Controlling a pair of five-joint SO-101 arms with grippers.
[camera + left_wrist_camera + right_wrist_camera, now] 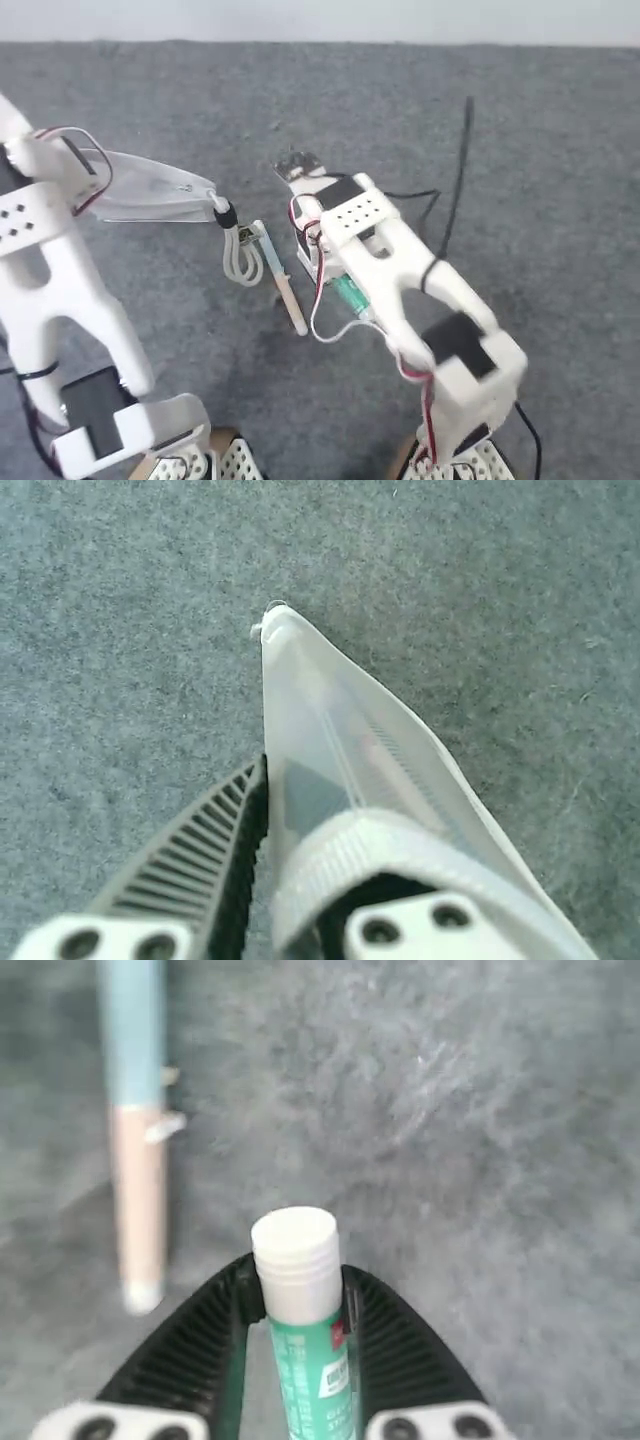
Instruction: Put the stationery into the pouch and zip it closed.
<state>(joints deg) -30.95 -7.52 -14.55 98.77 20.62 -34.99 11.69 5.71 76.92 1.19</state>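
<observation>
Grey carpet [520, 120], pale wall [300, 18] behind

The high camera is looking down over the table [520, 150] from well off; the wrist cameras are peering closely, sharing with it the pouch [340, 740] and the pen [135, 1160]

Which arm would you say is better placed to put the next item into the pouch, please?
The right, probably: its end effector is shut on the glue stick, while the left end effector is occupied holding the pouch. The pen lies loose nearby.
</observation>
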